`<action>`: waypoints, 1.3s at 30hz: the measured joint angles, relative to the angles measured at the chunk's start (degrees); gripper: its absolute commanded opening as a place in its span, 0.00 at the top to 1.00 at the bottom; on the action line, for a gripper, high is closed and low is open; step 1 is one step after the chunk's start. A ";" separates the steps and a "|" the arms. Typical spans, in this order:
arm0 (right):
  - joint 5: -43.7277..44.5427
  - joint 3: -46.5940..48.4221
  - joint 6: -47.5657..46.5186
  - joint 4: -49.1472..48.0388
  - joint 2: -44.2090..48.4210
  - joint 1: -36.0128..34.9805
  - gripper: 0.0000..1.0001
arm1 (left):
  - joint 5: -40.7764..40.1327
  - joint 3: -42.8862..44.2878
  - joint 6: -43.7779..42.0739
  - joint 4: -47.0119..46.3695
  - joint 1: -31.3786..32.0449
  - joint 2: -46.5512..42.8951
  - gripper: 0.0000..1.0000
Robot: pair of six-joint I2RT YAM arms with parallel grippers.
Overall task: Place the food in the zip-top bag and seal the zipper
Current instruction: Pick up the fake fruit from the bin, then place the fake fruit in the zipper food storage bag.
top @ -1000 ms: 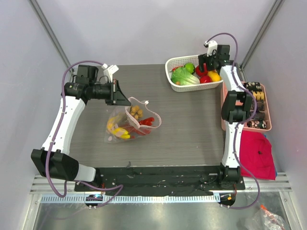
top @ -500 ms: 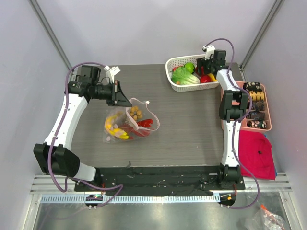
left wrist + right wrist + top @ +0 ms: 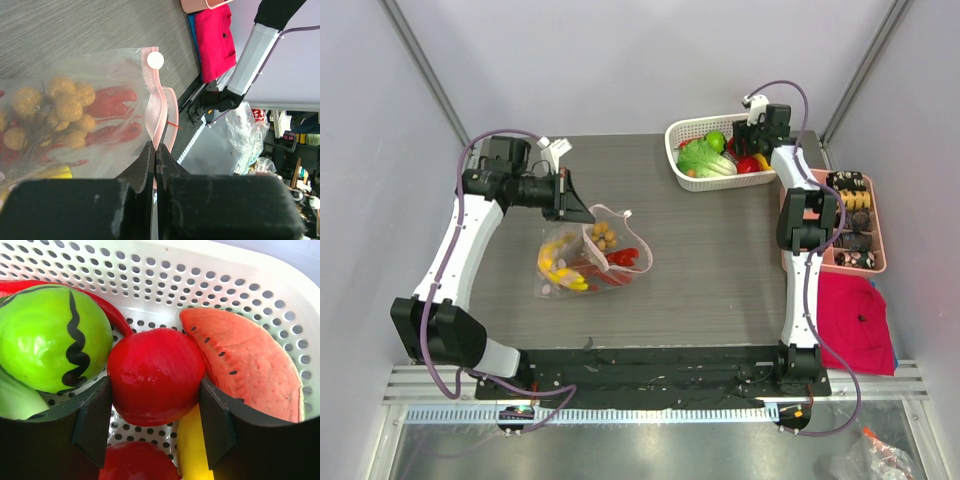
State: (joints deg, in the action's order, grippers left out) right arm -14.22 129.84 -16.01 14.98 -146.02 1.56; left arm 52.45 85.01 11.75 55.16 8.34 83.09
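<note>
Right gripper [image 3: 155, 416] narrowed; red fruit [image 3: 155, 372] pinched between fingers.

Table [image 3: 720, 270]: zip-top bag [image 3: 592, 262] lies left of centre, mouth toward the right. In it: bananas [image 3: 560, 266] at left, berry cluster [image 3: 604, 234] behind, lobster at right. Left gripper [image 3: 155, 150] sits at the bag's far edge, on the zipper [image 3: 152, 100]. Basket [image 3: 686, 131] at far right; right gripper [image 3: 155, 405] inside it, one finger touching either side of a round fruit [image 3: 155, 370], watermelon slice [image 3: 245, 365] to the right. Compartment tray [image 3: 880, 240] along the right edge, cloth [image 3: 855, 320] just before it.
</note>
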 measured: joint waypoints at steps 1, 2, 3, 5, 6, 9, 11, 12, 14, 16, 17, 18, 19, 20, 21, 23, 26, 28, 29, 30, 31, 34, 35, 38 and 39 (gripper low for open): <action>0.04 -0.17 0.07 -0.02 0.15 0.00 0.75 | 0.00 0.09 0.00 0.04 0.00 0.09 1.00; 0.13 -0.37 0.11 0.02 0.37 0.00 0.77 | 0.00 0.17 0.00 0.07 0.00 0.15 1.00; 0.28 -0.79 0.15 0.20 0.92 0.00 0.78 | 0.02 0.26 0.02 0.09 0.00 0.20 1.00; 0.42 -1.33 0.42 0.44 1.90 0.00 0.82 | 0.00 0.46 0.07 0.13 0.00 0.28 1.00; 0.44 -1.81 0.66 0.66 2.91 0.00 0.84 | 0.00 0.57 0.07 0.15 0.00 0.33 1.00; 0.44 -3.56 1.22 0.92 7.13 0.00 0.91 | 0.00 1.07 0.33 0.13 0.00 0.50 1.00; 0.42 -4.42 1.36 0.90 10.80 0.00 0.93 | 0.00 1.11 0.61 0.11 0.00 0.55 1.00; 0.39 -4.57 1.38 0.90 12.33 0.00 0.94 | 0.00 1.11 0.92 0.11 0.00 0.57 1.00; 0.37 -4.61 1.40 0.81 16.09 0.00 0.94 | 0.00 1.11 1.40 0.02 0.00 0.66 1.00; -0.20 -4.61 1.53 0.85 19.91 0.00 0.95 | 0.00 1.11 1.81 -0.11 0.00 0.68 1.00; -0.83 -4.79 1.84 0.90 21.77 0.00 0.95 | 0.02 1.11 2.08 -0.17 0.00 0.68 1.00; -1.53 -5.11 2.16 1.11 23.32 0.02 0.96 | 0.00 1.11 2.51 -0.26 0.00 0.68 1.00; -2.97 -6.16 2.78 1.68 25.88 0.02 0.96 | 0.00 1.11 2.86 -0.35 0.00 0.68 1.00; -4.44 -7.41 3.10 2.08 28.06 -0.02 0.96 | 0.00 1.11 3.10 -0.50 -0.02 0.68 1.00; -6.56 -9.57 3.58 2.89 30.97 -0.09 0.96 | 0.02 1.11 3.41 -0.74 -0.02 0.68 1.00; -10.47 -14.43 4.42 4.61 37.07 -0.96 0.97 | 0.04 1.11 4.28 -1.27 -0.07 0.68 1.00; -16.44 -25.53 5.84 5.90 48.63 -5.51 0.96 | 0.07 1.11 5.07 -1.86 -0.15 0.68 1.00; -19.61 -32.81 6.56 6.05 55.71 -10.16 0.97 | 0.11 1.11 5.88 -2.21 -0.24 0.68 1.00; -21.24 -37.09 6.86 5.68 59.69 -13.25 0.96 | 0.15 1.09 6.12 -2.36 -0.24 0.68 1.00; -22.49 -40.87 7.02 5.88 63.32 -16.68 0.97 | 0.22 1.09 6.36 -2.62 -0.24 0.68 1.00; -23.30 -44.41 7.13 5.75 66.55 -20.13 0.97 | 0.28 1.09 6.58 -2.86 -0.24 0.68 1.00; -24.24 -52.13 6.88 5.62 73.55 -28.89 0.97 | 0.50 1.09 7.41 -3.21 -0.24 0.68 1.00; -23.89 -53.51 6.60 5.64 74.58 -30.93 0.97 | 0.66 1.09 7.50 -3.26 -0.24 0.68 1.00; -21.59 -55.60 5.53 5.60 74.69 -35.89 0.98 | 0.76 1.09 7.69 -3.39 -0.26 0.68 1.00; -20.92 -55.78 5.31 5.62 74.07 -36.94 0.98 | 0.76 1.09 7.74 -3.41 -0.28 0.68 1.00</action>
State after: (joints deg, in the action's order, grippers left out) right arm -35.14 74.06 -10.70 20.60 -71.94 -35.38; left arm 53.21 86.11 19.49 51.75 8.05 83.77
